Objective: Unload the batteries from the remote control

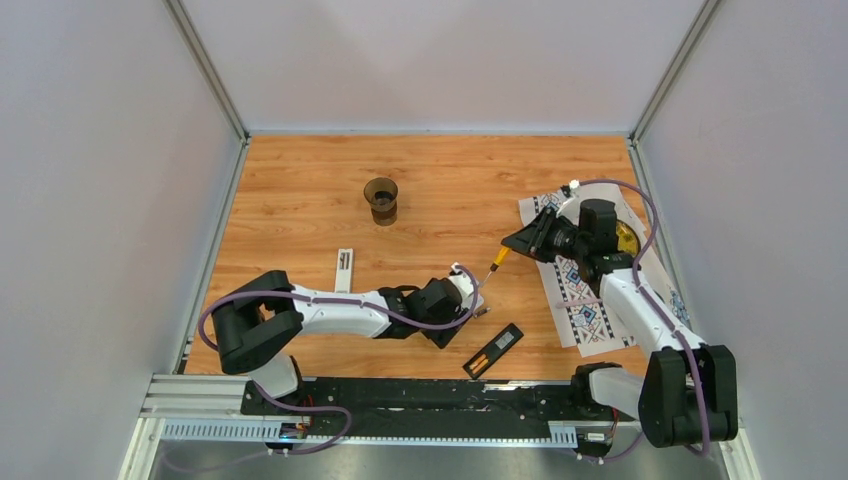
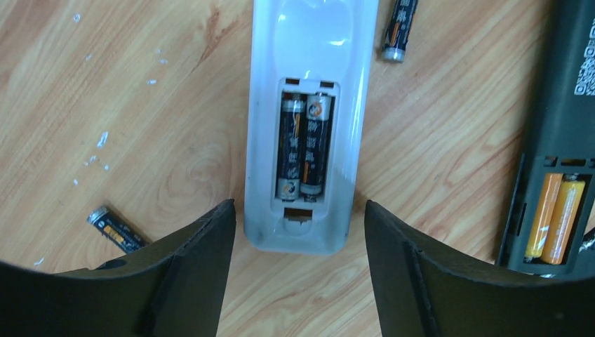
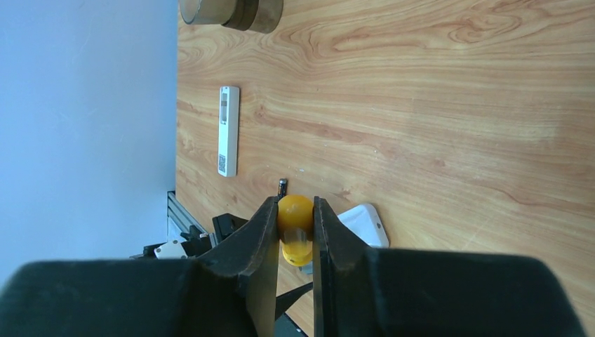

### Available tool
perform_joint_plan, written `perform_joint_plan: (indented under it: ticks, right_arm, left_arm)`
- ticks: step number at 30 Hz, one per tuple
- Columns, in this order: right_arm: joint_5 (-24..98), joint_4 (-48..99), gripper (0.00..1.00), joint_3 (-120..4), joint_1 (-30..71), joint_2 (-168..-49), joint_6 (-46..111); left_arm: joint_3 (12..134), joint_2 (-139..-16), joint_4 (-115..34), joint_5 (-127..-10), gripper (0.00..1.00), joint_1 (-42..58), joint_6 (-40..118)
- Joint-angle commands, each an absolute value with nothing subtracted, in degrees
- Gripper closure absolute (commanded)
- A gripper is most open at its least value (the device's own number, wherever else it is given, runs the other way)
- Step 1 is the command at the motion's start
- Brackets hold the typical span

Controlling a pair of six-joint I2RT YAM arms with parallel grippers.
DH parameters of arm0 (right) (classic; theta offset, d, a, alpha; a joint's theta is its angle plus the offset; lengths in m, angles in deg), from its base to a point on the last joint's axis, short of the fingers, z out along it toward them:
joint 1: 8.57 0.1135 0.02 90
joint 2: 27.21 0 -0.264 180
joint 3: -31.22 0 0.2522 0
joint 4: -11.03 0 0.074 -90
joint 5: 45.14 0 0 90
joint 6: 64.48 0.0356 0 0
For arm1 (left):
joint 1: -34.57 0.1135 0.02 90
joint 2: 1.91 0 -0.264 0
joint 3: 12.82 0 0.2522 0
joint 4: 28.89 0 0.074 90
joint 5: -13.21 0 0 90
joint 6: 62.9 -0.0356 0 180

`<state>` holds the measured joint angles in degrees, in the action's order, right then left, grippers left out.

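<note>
Straddling the end of the white plastic remote (image 2: 309, 42) on the wooden counter (image 2: 140, 140), left fingers (image 2: 200, 246) stand apart; two dark grey cylindrical batteries (image 2: 303, 147) sit in its open bay; right fingers (image 3: 263, 239) clamp the yellow-handled screwdriver (image 3: 295, 214).

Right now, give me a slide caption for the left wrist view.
Open left gripper flanks white remote, two dark batteries inside; black remote alongside holds two orange batteries.

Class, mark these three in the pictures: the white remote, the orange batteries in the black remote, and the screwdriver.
white remote (image 2: 312, 35), left wrist view, bare casing above the open compartment.
orange batteries (image 2: 546, 214), left wrist view, middle of the left cell.
screwdriver (image 3: 295, 209), right wrist view, rounded yellow handle end.
</note>
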<state>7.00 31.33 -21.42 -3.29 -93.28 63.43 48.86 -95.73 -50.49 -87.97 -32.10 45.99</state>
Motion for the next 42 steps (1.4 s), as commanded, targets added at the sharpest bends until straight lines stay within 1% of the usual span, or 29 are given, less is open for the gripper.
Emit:
perform_joint_plan:
  ticks: [1, 8, 12, 17, 20, 23, 24, 26, 30, 36, 42]
  right_arm:
    - [7.68, 27.6, 1.0, -21.92, -1.36, -94.8, 64.1]
    - [10.49, 25.76, 1.0, -22.36, 2.41, -97.61, 63.92]
    - [12.51, 25.31, 1.0, -23.23, 5.31, -99.72, 63.84]
    - [15.76, 25.31, 1.0, -24.73, 9.44, -101.92, 62.78]
    - [18.22, 25.66, 1.0, -25.69, 11.46, -102.71, 61.55]
    - [21.21, 26.89, 1.0, -26.31, 13.22, -102.8, 60.06]
    - [21.92, 27.24, 1.0, -26.66, 13.66, -102.89, 59.71]
    - [24.11, 28.47, 1.0, -27.27, 14.89, -102.97, 58.48]
    - [28.33, 30.5, 1.0, -28.16, 16.92, -103.06, 56.46]
    - [32.12, 32.61, 1.0, -28.51, 18.32, -103.06, 54.34]
    - [30.72, 31.91, 1.0, -27.89, 18.76, -103.77, 54.34]
  left_arm:
    - [45.68, -91.92, -49.77, -87.69, 0.26, -32.05, 46.87]
    - [41.99, -89.28, -46.8, -87.6, 0.27, -32.14, 46.96]
    - [41.55, -90.77, -44.94, -86.2, 0.32, -32.14, 46.7]
    - [41.72, -92.96, -43.36, -85.67, 0.34, -32.05, 46.69]
    - [41.72, -93.14, -43.27, -85.4, 0.4, -32.05, 46.52]
    - [41.37, -92.79, -43.18, -85.23, 0.52, -32.05, 46.43]
    - [41.28, -92.62, -43.18, -85.14, 0.59, -32.14, 46.43]
    - [41.11, -92.53, -43.09, -85.05, 0.62, -32.05, 46.61]
    - [40.84, -92.44, -43.09, -84.79, 0.71, -32.05, 46.7]
    - [40.67, -92.26, -43.09, -84.87, 0.78, -32.05, 46.87]
    - [40.93, -92.44, -43.36, -85.05, 0.79, -32.05, 46.96]
